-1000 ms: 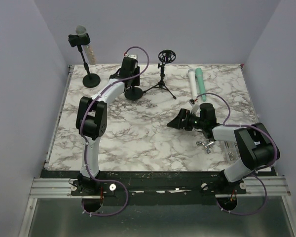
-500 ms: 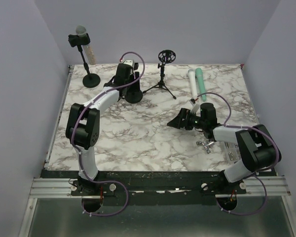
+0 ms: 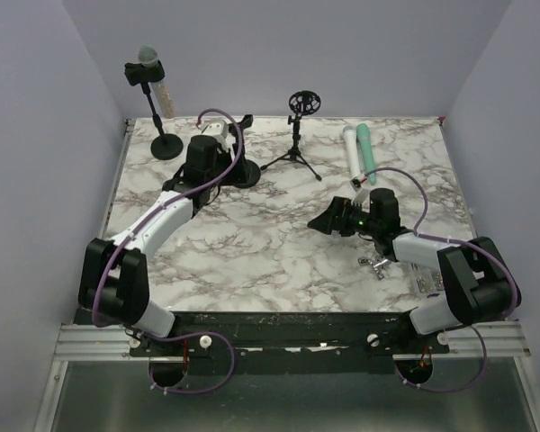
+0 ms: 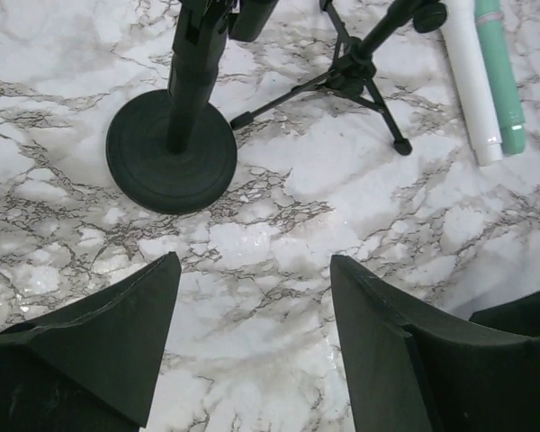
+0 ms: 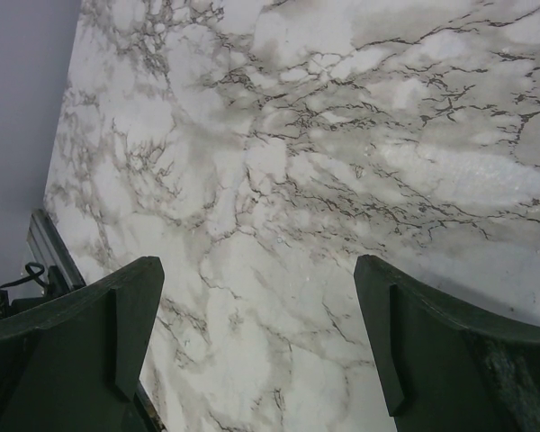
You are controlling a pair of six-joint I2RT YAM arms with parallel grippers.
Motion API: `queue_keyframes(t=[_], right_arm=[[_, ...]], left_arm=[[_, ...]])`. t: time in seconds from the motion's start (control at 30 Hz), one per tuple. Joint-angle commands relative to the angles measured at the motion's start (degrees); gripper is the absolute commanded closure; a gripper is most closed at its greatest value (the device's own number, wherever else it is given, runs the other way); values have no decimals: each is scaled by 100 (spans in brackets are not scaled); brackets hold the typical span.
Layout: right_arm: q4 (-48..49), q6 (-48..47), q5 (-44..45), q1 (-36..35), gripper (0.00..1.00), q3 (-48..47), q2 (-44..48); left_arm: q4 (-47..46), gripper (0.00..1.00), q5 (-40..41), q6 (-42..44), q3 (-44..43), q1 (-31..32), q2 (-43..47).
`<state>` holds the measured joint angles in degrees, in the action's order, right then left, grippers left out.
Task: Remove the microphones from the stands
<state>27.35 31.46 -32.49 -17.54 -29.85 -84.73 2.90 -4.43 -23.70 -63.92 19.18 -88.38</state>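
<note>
1. Ahead of the left hand (image 4: 252,346), just past its fingertips, stands a black microphone stand with a round flat base (image 4: 171,151). Bare white-and-grey marble table (image 3: 252,261) lies between the hand and the base.
2. At the top of that stand's post, above and beyond the left hand, sits an empty dark holder clip. Only its lower end shows at the upper edge of the wrist view.
3. To the right of the left hand, beyond the round base, a small black tripod stand (image 4: 364,63) spreads its legs. One leg comes close to the round base.
4. Farther right of it lie a white cylinder (image 4: 469,81) and a mint-green cylinder (image 4: 502,76), side by side on the table.
5. Far left of the left hand, by the back corner and the grey walls, a second round-based stand (image 3: 158,117) carries a grey-headed microphone (image 3: 146,59).
6. The left arm stretches low and long across the table, its hand spread wide and empty.
7. The right hand (image 5: 252,337) hovers over open marble, fingers wide apart and holding nothing. Small silvery metal pieces (image 3: 374,264) lie beside its arm.
</note>
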Motion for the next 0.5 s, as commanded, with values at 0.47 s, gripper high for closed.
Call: queue_keyframes(t=[0.47], right_arm=[[-488, 166, 19, -11, 3, -27, 527]], left_arm=[[-715, 27, -843, -690, 1330, -992, 2413]])
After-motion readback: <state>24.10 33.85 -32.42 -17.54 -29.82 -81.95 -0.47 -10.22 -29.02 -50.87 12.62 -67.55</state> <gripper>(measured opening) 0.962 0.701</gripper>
